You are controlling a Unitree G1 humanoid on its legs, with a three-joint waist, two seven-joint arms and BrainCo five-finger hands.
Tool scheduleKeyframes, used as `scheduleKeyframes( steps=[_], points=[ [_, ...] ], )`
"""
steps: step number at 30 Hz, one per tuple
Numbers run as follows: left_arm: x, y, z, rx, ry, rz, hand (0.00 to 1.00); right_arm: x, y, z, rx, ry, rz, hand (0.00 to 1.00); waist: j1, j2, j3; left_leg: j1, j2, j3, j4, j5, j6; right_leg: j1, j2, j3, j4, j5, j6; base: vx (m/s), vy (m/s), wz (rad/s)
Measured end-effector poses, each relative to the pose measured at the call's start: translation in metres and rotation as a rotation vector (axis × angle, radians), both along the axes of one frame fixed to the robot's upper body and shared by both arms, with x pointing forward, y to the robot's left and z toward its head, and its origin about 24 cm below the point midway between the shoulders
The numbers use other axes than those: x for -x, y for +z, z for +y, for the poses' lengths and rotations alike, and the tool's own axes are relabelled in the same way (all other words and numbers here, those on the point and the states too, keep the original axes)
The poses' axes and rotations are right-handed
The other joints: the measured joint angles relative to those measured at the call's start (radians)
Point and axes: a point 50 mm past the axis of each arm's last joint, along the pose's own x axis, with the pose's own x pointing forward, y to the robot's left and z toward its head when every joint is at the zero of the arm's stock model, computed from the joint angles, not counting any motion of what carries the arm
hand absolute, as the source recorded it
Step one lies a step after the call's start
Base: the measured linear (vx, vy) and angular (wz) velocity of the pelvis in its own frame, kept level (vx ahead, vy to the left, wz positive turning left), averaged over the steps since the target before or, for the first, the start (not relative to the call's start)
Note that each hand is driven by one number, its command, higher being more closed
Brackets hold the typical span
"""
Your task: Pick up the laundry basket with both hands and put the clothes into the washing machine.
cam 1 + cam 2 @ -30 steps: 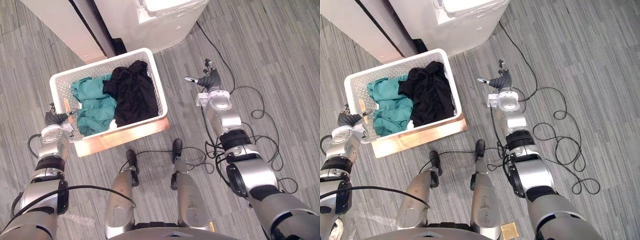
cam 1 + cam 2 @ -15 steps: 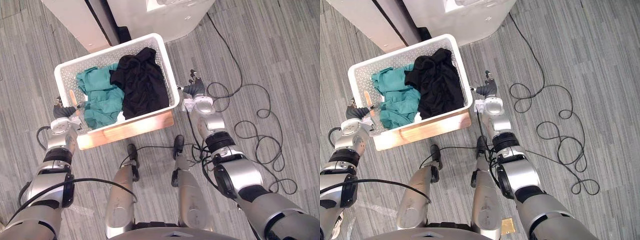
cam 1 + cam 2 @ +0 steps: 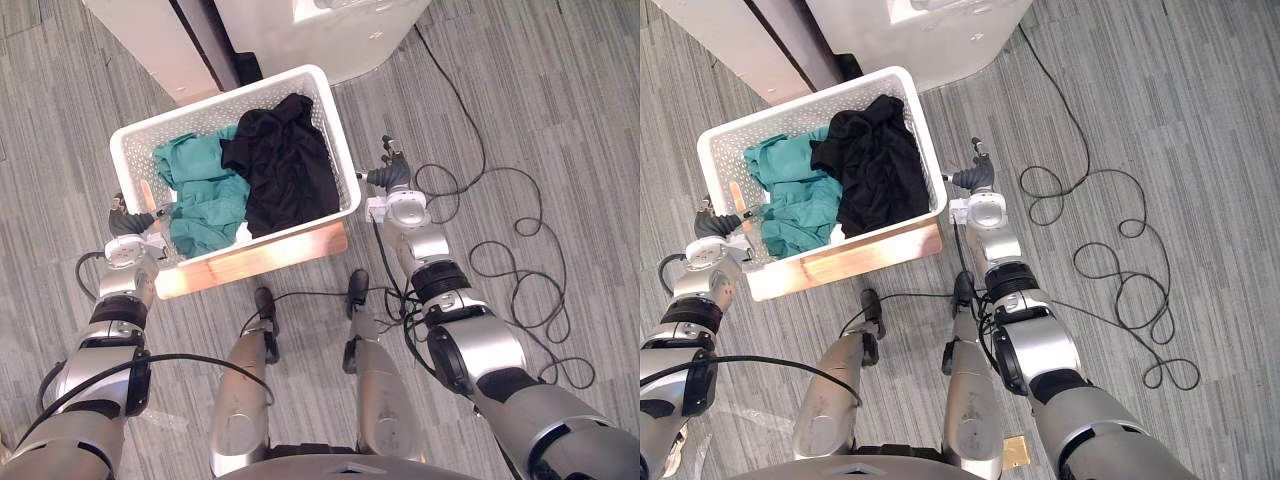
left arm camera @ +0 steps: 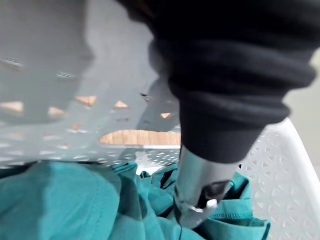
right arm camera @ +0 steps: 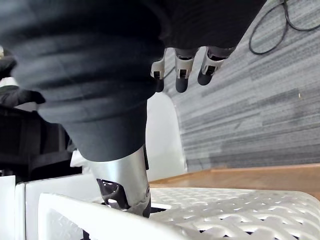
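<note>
Basket (image 3: 200,120) btwn L hand (image 3: 125,221) & R hand (image 3: 388,178), both at side rims

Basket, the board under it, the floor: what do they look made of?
The basket looks like moulded plastic: white, matt, with walls pierced by a regular grid of small holes. The board under it looks like wood or wood veneer: light brown, streaky grain, slight sheen. The floor is grey with fine streaks in plank-like strips; it could be carpet tile or vinyl, can't tell which.
</note>
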Motion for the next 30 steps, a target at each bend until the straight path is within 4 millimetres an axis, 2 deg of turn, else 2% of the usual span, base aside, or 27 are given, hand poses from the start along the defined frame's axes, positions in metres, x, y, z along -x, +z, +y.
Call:
scheduleKeyframes(
  steps=[12,19,23,30],
  points=[
    [-0.003,0.0,-0.015,-0.025,-0.039,-0.004,0.0,0.003,0.0,-0.019,-0.074,-0.098,-0.006,0.0,-0.001,-0.007,0.004,0.006,-0.001,0.006,0.003,0.0,0.0,0.003,-0.003,0.006,0.002,0.004,0.005,0.0,0.0,0.0],
    [-0.003,-0.001,-0.016,-0.015,-0.032,-0.006,0.0,0.007,0.027,-0.021,-0.109,-0.139,-0.122,0.0,-0.004,-0.009,0.005,0.007,-0.001,0.015,0.007,-0.002,0.003,0.0,-0.005,0.016,0.002,0.006,0.009,0.0,0.0,-0.02],
    [-0.002,-0.002,-0.019,-0.01,-0.038,-0.016,0.0,0.01,0.044,-0.016,-0.124,-0.129,-0.197,0.0,-0.003,-0.01,0.006,0.004,-0.001,0.017,0.017,-0.008,0.006,0.0,-0.007,0.019,0.004,0.005,0.012,0.0,0.0,0.0],
    [-0.004,0.004,-0.024,-0.018,-0.033,-0.044,0.0,0.014,0.058,-0.001,-0.131,-0.13,-0.261,0.0,0.0,-0.012,0.006,-0.016,-0.003,0.015,0.025,-0.009,0.01,-0.021,-0.014,0.019,0.016,0.005,0.015,0.0,-0.009,0.0]
  ],
)
